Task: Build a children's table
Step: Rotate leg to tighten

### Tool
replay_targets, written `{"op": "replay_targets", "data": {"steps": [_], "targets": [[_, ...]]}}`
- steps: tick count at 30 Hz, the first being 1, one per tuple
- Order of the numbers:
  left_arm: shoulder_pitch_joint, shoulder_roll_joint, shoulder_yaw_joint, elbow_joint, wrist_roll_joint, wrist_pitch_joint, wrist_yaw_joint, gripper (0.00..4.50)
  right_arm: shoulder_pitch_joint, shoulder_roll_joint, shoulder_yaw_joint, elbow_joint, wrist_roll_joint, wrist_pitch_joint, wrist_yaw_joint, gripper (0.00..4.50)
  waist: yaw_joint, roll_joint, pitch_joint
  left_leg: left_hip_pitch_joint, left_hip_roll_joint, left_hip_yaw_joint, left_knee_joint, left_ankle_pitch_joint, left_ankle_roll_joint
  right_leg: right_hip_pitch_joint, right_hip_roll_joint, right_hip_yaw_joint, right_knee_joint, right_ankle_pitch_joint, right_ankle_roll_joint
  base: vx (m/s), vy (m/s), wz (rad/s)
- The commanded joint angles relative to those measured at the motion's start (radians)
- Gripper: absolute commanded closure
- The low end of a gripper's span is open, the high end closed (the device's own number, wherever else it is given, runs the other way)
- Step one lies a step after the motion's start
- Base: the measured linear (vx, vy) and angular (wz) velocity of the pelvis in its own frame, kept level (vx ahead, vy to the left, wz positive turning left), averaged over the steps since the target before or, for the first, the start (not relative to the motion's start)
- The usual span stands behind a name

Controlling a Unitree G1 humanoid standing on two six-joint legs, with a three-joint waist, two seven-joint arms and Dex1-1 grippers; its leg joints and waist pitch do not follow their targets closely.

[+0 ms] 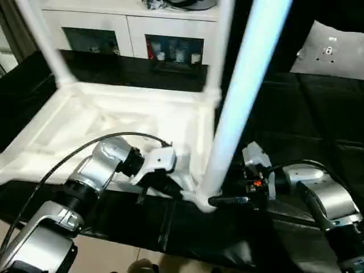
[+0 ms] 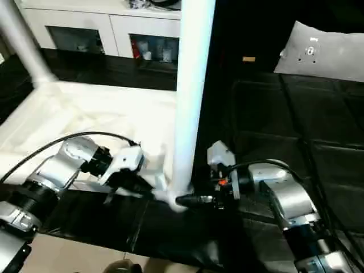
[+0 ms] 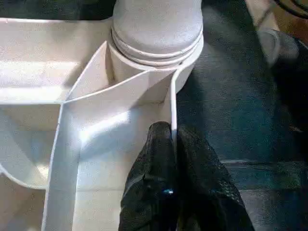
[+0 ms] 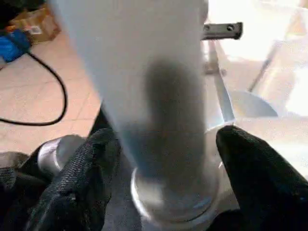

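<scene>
The children's table top (image 1: pixel 114 122) lies upside down on a black covered surface, ribbed side up. Three white legs stand in its corner sockets: far left (image 1: pixel 45 45), far right (image 1: pixel 222 51), and the nearest one (image 1: pixel 244 85) at the near right corner. My left gripper (image 3: pixel 172 132) is shut on the top's thin rim wall just beside that near socket (image 3: pixel 154 53). My right gripper (image 4: pixel 166 144) is open around the base of the near leg (image 4: pixel 159 96), one finger (image 4: pixel 82 178) on each side of it.
A white cabinet with glass doors (image 1: pixel 131 34) stands behind the table top. A flat pale board (image 1: pixel 335 54) lies at the back right on the black cover (image 1: pixel 307 114). Tiled floor (image 1: pixel 114 256) with a black cable (image 4: pixel 48 110) runs along the front edge.
</scene>
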Motion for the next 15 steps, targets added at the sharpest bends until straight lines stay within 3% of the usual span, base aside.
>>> {"op": "replay_targets", "data": {"steps": [1, 3, 10, 15], "targets": [[-0.036, -0.011, -0.03, -0.019, -0.016, -0.027, -0.057, 4.5, -0.01, -0.006, 0.013, 0.006, 0.012, 0.008, 0.024, 1.32, -0.005, -0.003, -0.073, 0.011, 0.037, -0.004, -0.067, -0.157, 0.055, 0.059, -0.073, 0.041, -0.07, -0.203, -0.234, 0.0, 0.0, 0.0], [-0.04, -0.013, -0.046, -0.021, -0.019, -0.031, -0.061, 4.5, -0.013, -0.009, 0.03, 0.006, 0.014, 0.021, 0.046, 1.64, -0.005, -0.003, -0.073, 0.009, 0.036, -0.005, -0.067, -0.155, 0.056, 0.06, -0.071, 0.04, -0.069, -0.193, -0.238, 0.0, 0.0, 0.0], [-0.048, -0.009, -0.061, -0.01, -0.031, -0.041, -0.062, 4.5, -0.014, -0.013, 0.055, 0.0, 0.024, 0.048, 0.08, 2.16, -0.004, -0.001, -0.073, 0.009, 0.036, -0.005, -0.067, -0.155, 0.051, 0.06, -0.072, 0.04, -0.07, -0.206, -0.233, 0.0, 0.0, 0.0], [-0.043, -0.009, -0.042, -0.002, -0.033, -0.029, -0.062, 4.5, -0.014, -0.001, 0.054, -0.018, 0.046, 0.081, 0.073, 2.29, -0.007, 0.0, -0.072, 0.011, 0.035, -0.005, -0.069, -0.171, 0.042, 0.06, -0.07, 0.04, -0.073, -0.223, -0.229, 0.0, 0.0, 0.0]]}}
